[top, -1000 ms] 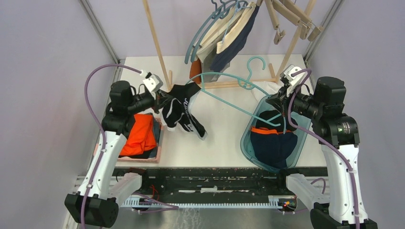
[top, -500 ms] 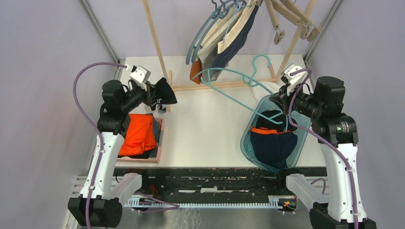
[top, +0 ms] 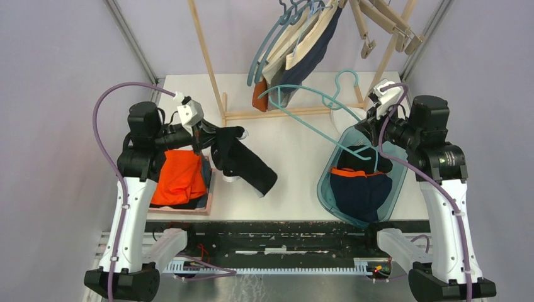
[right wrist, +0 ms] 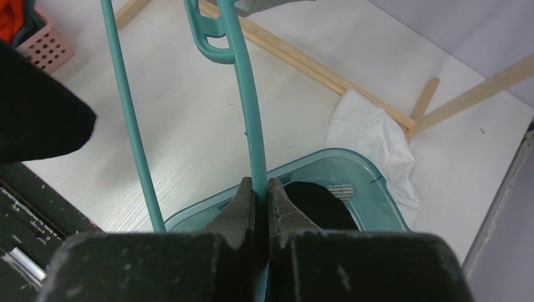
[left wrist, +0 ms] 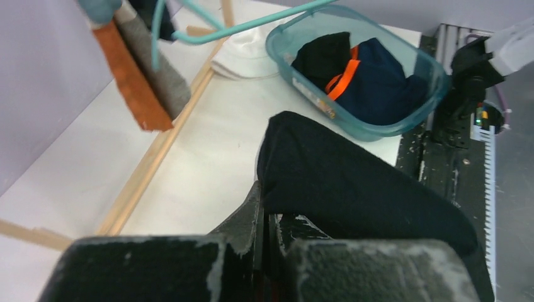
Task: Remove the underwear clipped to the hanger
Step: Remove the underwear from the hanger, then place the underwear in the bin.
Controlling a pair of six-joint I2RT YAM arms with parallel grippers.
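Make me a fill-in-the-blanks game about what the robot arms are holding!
The right gripper pinches a teal ____.
The left gripper holds dark ____.
The teal bin sits by the ____ arm.
Orange cloth lies in a ____ tray.
Missing words: hanger, underwear, right, pink.
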